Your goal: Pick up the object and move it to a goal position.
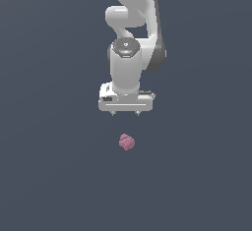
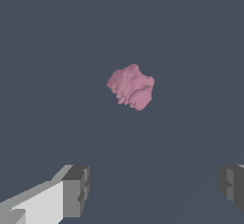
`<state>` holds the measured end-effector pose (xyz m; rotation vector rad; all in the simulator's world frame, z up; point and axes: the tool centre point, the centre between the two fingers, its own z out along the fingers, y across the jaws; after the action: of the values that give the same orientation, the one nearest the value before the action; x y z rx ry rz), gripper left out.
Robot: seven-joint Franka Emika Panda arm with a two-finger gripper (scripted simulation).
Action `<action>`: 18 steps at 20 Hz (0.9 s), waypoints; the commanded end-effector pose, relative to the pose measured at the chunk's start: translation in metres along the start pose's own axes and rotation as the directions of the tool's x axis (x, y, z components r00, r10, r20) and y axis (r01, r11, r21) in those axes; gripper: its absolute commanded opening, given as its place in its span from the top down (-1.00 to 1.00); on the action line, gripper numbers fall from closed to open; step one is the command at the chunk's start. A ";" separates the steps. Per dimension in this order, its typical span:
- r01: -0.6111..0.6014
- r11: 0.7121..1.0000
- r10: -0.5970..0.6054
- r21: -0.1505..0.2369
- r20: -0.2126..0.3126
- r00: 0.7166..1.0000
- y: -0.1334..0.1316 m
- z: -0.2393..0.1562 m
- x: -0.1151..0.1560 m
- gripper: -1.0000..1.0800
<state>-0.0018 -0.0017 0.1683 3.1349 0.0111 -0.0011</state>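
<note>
**Arm hanging over a small pink clump**

While the white arm (image 1: 130, 43) is reaching down from the top of the exterior view, its gripper (image 1: 125, 113) is hanging with the fingers spread wide and nothing between them. Only the two short fingertips (image 1: 113, 112) are poking out beneath the broad white hand body there. Seen from the wrist camera, the two grey pads (image 2: 76, 190) are sitting far apart at the frame's edges, with bare ground showing between them.

The object (image 1: 127, 142) is sitting on the flat slate-grey ground (image 1: 49, 176), apart from the gripper and untouched by it. From the exterior view it is appearing just under the fingertips and roughly in line with the middle of the hand.

Seen through the wrist camera, the object (image 2: 131, 86) is showing as a knobbly pink-mauve lump, close to round. It is looking slightly wider than tall in that picture, with its longer span running a little on the diagonal, though the difference is slight. It has no clear front or pointed end, so I cannot say it is facing any way.
</note>
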 end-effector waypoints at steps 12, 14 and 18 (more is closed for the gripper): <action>0.023 0.999 -0.022 0.029 -0.011 1.000 -0.027 -0.011 0.006 -0.92; 0.025 0.999 -0.024 0.027 -0.011 1.000 -0.026 -0.010 0.006 -0.92; 0.047 0.999 -0.047 0.025 -0.010 0.999 -0.025 -0.008 0.008 -0.92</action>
<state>0.0049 0.0235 0.1771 3.1603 0.0711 0.0147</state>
